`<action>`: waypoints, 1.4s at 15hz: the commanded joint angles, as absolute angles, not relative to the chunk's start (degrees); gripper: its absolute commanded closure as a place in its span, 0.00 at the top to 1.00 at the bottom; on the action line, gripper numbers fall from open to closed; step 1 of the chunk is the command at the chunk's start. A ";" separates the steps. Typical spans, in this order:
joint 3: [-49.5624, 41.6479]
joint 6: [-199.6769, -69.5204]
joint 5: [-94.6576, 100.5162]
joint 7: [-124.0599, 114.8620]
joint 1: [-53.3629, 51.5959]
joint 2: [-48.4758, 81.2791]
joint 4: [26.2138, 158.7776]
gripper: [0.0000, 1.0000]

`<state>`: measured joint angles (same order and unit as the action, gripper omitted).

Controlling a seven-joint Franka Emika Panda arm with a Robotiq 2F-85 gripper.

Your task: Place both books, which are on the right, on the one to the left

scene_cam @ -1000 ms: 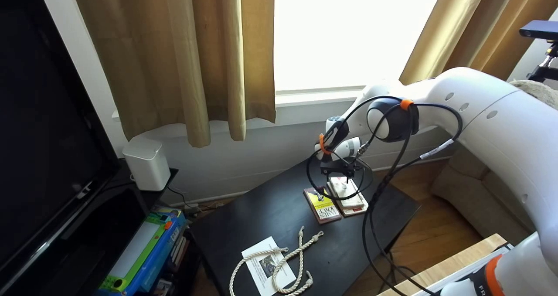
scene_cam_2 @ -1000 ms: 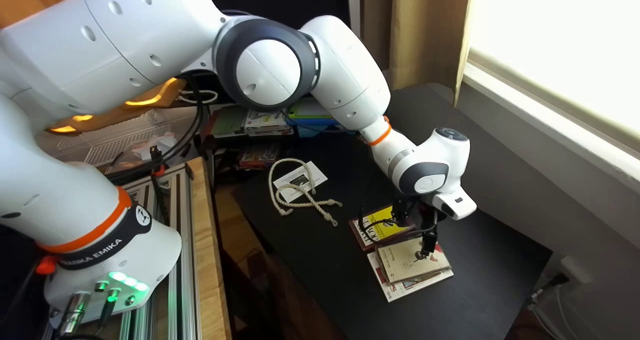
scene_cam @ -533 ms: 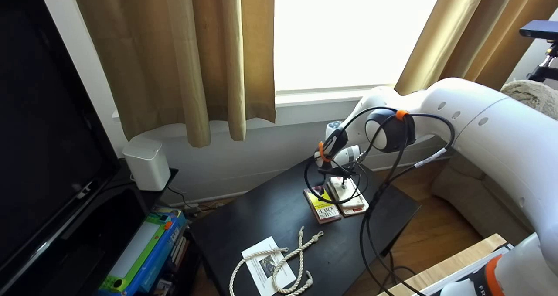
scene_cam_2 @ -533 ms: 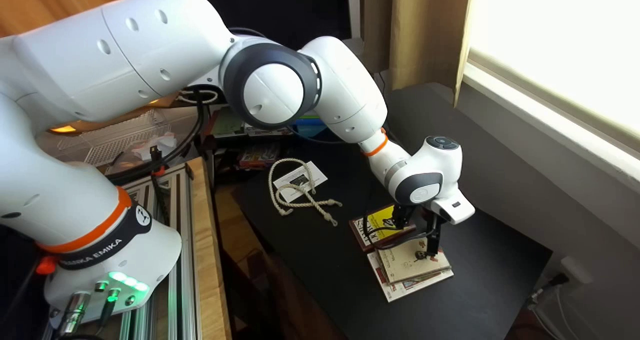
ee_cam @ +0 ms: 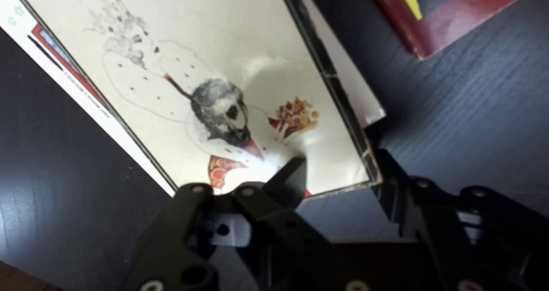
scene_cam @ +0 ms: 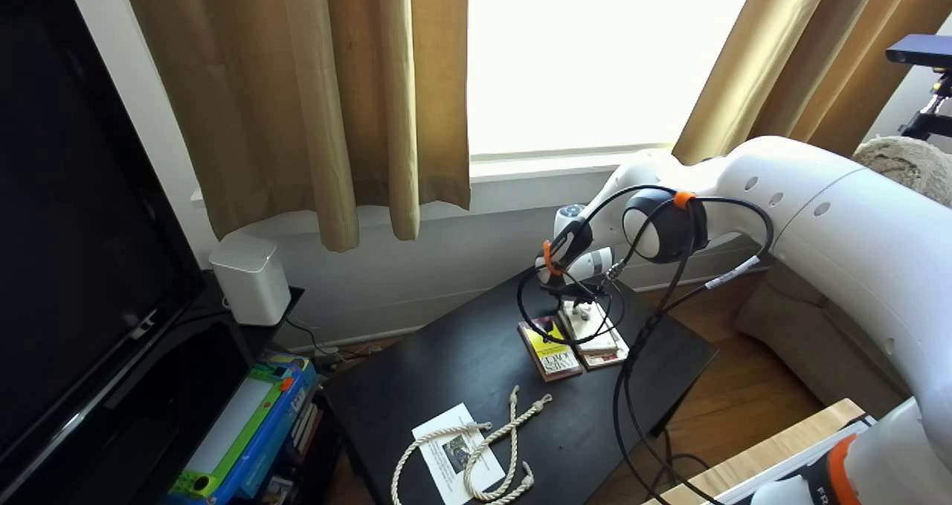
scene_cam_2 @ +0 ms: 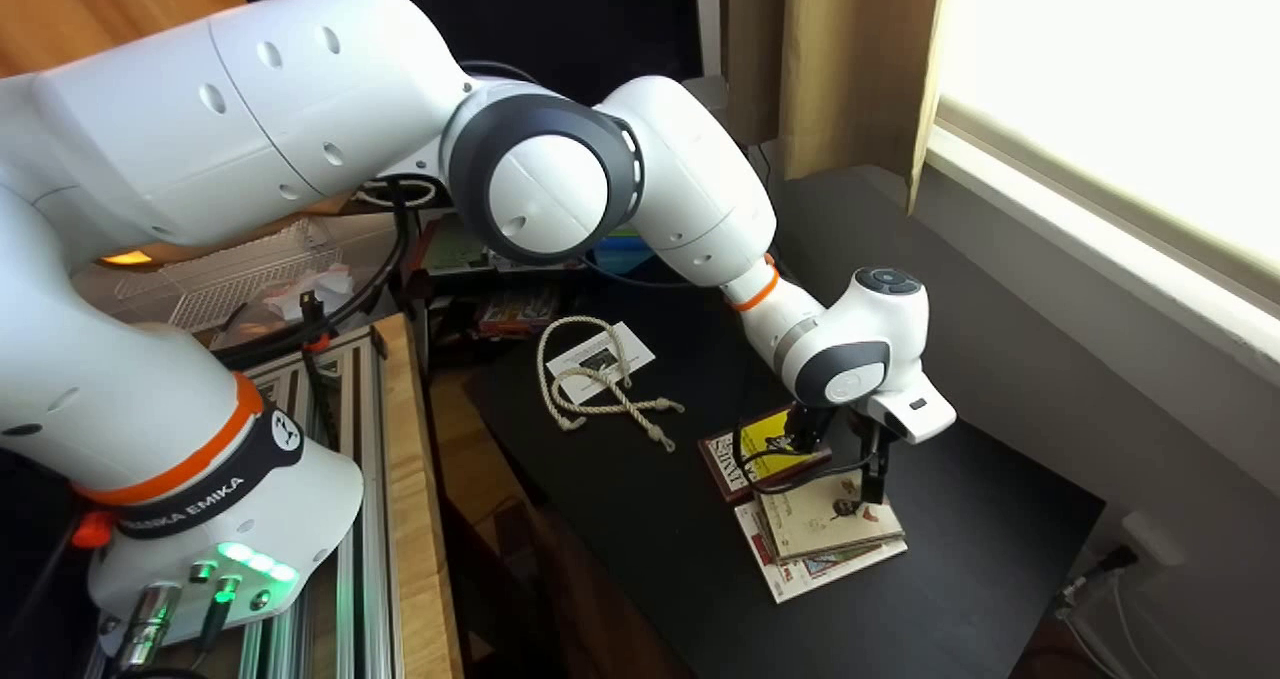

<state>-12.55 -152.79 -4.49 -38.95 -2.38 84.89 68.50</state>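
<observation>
Two books lie stacked on the dark table. The upper book [scene_cam_2: 820,519] has a cream cover with a drawn figure; under it, the lower book [scene_cam_2: 795,581] shows a white border with red print. To their left in an exterior view is the yellow and maroon book [scene_cam: 552,352], the one to the left. My gripper [ee_cam: 341,159] is down at the upper book's corner, its jaws partway apart. In the wrist view one of the fingers [ee_cam: 287,184] overlaps the cream cover and the other is beside the dark spine; whether they touch is unclear.
A cream rope [scene_cam: 513,430] and a printed card [scene_cam: 446,460] lie on the table [scene_cam: 416,375] nearer the television [scene_cam: 67,193]. Black cables [scene_cam: 639,386] hang from the arm and loop over the books. The wall and window sill rise behind the table.
My arm has come down onto the stacked books over the last second. The fingers now stand closer together. All the books lie where they were.
</observation>
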 commanded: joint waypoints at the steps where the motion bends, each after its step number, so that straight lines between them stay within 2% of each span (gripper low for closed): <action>1: -12.73 -153.95 -5.31 -39.90 -2.36 86.62 67.08 0.13; 3: -12.89 -153.65 -5.19 -40.04 -2.42 86.57 66.95 0.00; 12: -12.32 -152.90 -4.64 -39.28 -2.74 82.42 71.00 0.01; 13: -12.79 -152.77 -4.65 -39.94 -3.15 81.76 71.64 0.29; 15: -12.61 -152.38 -4.57 -39.58 -3.19 80.71 72.47 0.36; 21: -10.75 -148.91 -4.84 -38.15 -2.47 79.17 74.67 0.82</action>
